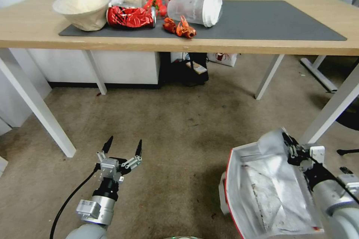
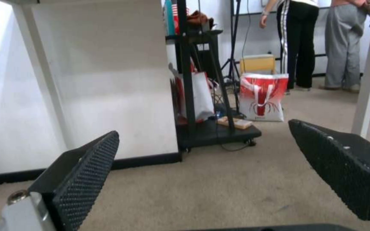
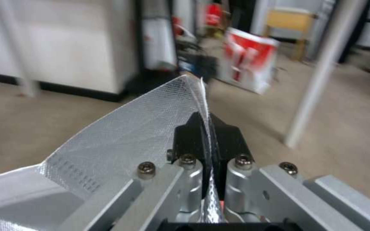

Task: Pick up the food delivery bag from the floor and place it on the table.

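Right end effector [image 1: 290, 145] clenched on the food delivery bag's [image 1: 269, 190] foil rim, bag low over the floor [image 1: 179, 127], left end effector [image 1: 123, 148] released, apart from the bag, desk [image 1: 33, 26] beyond

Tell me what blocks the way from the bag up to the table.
The right hand is shut on the bag's rim, low over the carpet in front of the table. The table's edge overhangs above. The mat's right half is bare; a bowl, a cup and wrappers crowd its left.
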You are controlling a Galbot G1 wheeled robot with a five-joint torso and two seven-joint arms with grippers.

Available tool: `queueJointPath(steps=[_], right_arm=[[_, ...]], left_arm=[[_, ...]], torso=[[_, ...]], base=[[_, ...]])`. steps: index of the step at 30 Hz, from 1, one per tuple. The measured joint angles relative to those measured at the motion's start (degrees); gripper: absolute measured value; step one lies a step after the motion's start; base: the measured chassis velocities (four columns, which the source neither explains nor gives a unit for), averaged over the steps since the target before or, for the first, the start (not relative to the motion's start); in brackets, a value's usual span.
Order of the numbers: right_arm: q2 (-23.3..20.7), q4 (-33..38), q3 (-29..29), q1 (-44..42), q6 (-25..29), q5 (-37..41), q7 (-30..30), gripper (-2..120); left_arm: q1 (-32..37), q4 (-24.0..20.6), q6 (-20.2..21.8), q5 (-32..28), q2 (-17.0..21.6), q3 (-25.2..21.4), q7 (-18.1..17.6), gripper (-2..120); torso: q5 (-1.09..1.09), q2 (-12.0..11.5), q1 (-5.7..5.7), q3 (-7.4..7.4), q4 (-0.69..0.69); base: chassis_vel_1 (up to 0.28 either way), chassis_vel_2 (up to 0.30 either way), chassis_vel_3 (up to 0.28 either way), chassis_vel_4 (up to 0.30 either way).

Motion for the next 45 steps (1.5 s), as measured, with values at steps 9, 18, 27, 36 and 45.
queueJointPath(steps=[9,18,27,36,45], right_arm=[[-5.1,4.4,3.1,0.2,0.6,8.9,-10.6,0],[-10.3,3.1,8.6,1.2,2.8,23.1,-28.2,0],[-12.9,2.5,11.1,3.2,-0.3,30.2,-36.3,0],[-13.5,0.7,11.0,4.4,-1.9,31.7,-43.1,0],[-13.7,-0.6,10.8,5.9,-2.6,31.7,-46.1,0]], left_arm=[[-0.5,0.2,-1.8,0.3,0.6,-0.8,-0.6,100],[-1.1,-0.6,-1.7,-0.4,1.0,-0.8,-1.5,100],[-1.5,-1.4,-0.6,-0.9,1.2,-0.9,-1.3,100],[-1.6,-1.5,-0.4,-1.7,1.1,-0.8,-1.0,100],[-1.4,-1.5,-0.7,-2.2,0.9,-0.9,-0.1,100]], torso=[[0.01,0.0,0.0,0.0,0.0],[0.02,0.0,0.0,0.0,0.0],[0.01,0.0,0.0,0.0,0.0],[0.01,0.0,0.0,0.0,0.0],[0.01,0.2,0.03,0.06,-0.01]], base=[[0.0,0.0,0.0,0.0],[0.0,0.0,0.0,0.0],[0.0,0.0,0.0,0.0],[0.0,0.0,0.0,0.0],[0.0,0.0,0.0,0.0]])
